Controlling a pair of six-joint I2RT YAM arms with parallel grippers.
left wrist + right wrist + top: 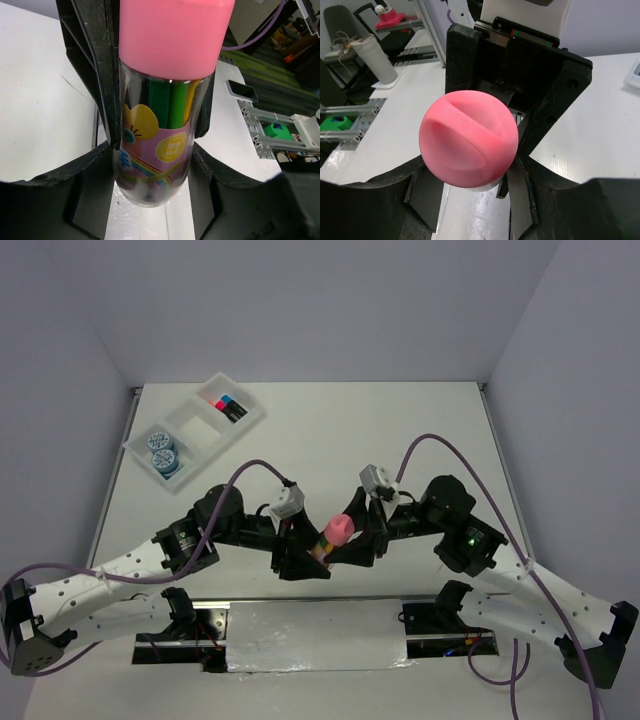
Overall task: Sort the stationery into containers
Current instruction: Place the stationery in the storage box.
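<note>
Stationery: sitting partly at the far left corner and partly between the two arms, over the near middle of the table (pixel 400 430).
Walls (pixel 320 300): pale grey panels are closing in the table on three sides.
Table: its white top is showing a thin dark scratch (left wrist view).
Cables (pixel 440 445): purple loops are arching over both arms.
Tray (pixel 192 426): lying slantwise at the far left corner.
Right gripper (pixel 470 162): clamping the bottle (pixel 338 531) just under its pink cap.
Left gripper (pixel 152 150): fingers are flanking the bottle's lower body, partly closed; whether they are touching it, I cannot tell.
Bottle: being held up, cap uppermost.
Rolls (pixel 161 450): two blue ones are sitting together in the tray's nearest compartment.
Markers (pixel 228 405): lying in the farthest compartment, pink and blue caps showing.
</note>
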